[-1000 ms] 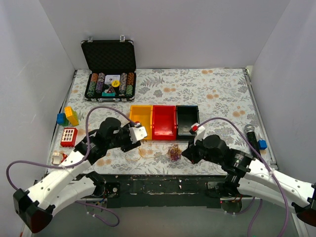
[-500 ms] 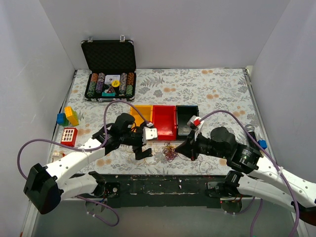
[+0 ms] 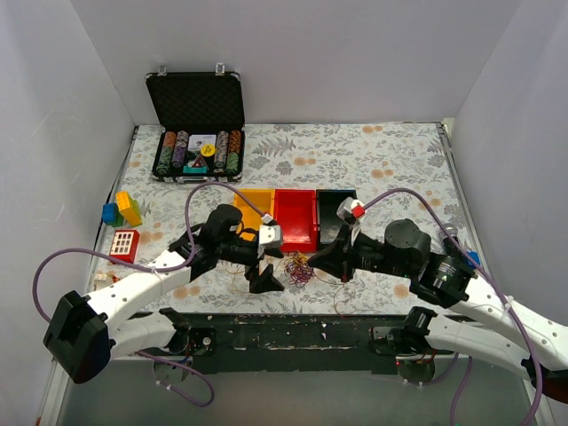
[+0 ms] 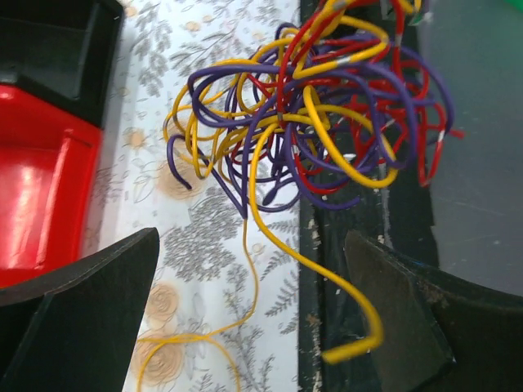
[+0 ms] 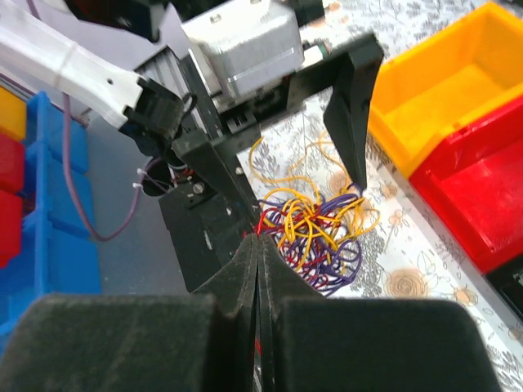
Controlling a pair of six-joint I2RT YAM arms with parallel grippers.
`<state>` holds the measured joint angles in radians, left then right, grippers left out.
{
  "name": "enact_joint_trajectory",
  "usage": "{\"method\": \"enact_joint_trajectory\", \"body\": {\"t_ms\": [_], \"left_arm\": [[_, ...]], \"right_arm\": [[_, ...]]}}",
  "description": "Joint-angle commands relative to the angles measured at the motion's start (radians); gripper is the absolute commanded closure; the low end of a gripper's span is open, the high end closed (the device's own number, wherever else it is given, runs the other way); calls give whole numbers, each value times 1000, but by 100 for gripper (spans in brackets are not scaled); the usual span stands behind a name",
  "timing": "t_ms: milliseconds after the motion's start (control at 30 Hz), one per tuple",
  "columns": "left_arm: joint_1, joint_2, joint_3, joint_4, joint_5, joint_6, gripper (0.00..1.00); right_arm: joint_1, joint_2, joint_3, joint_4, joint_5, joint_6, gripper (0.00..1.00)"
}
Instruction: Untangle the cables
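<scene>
The cables (image 3: 300, 269) are a fist-sized knot of yellow, purple and red wire near the table's front edge. My right gripper (image 3: 318, 259) is shut on a red strand at the knot's right side; the pinched strand shows at its tips (image 5: 260, 242), with the cables (image 5: 315, 233) hanging beyond. My left gripper (image 3: 264, 278) stands open just left of the knot, its wide-apart fingers (image 4: 98, 302) holding nothing. In the left wrist view the cables (image 4: 319, 122) hang ahead of the left gripper (image 4: 252, 245), and one thick yellow end curls down between the fingers. A thin yellow strand (image 4: 188, 343) lies loose on the cloth.
Yellow bin (image 3: 253, 211), red bin (image 3: 295, 220) and black bin (image 3: 335, 213) stand in a row just behind the knot. An open chip case (image 3: 195, 133) is at the back left. Toy blocks (image 3: 124, 209) lie at the left, and a microphone (image 3: 451, 240) at the right.
The left gripper has opened wide and swung right, up to the knot. The right gripper has carried the knot a little to the left, staying shut.
</scene>
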<state>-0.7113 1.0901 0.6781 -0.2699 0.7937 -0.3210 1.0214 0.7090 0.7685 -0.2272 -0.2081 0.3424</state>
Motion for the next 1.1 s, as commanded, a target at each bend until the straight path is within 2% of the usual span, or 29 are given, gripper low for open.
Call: {"method": "enact_joint_trajectory", "body": {"t_ms": [0,300,333,467,533,567,733,833,900,1000,1067], "left_arm": [[-11,-10,-34,54,167,-50,2],[-63,60,-104,380,24,-216,2],[-65,77,-94,386,24,-222,5],[-66,108,-69,393,33,-239,28],[-68,116,-74,423,24,-256,49],[-71,123,-72,442,13,-271,65],[-86,145,-74,498,-13,-317,100],[-86,119,-54,415,-40,-274,100],[-86,90,-37,330,-111,-219,100],[-80,10,-41,226,-262,-144,100],[-71,-36,-38,204,-418,-135,100]], "right_arm": [[2,-5,74,94,-30,20,99],[3,-19,51,169,-51,76,99],[3,-20,48,169,-51,79,99],[5,-40,31,170,-39,92,99],[2,-52,20,177,-33,101,99],[3,-59,14,183,-31,104,99],[3,-69,-8,197,-25,118,99],[3,-78,-9,158,7,113,99],[2,-94,-14,125,35,107,99],[3,-121,-18,45,82,89,99],[3,-132,-28,-6,105,84,99]]}}
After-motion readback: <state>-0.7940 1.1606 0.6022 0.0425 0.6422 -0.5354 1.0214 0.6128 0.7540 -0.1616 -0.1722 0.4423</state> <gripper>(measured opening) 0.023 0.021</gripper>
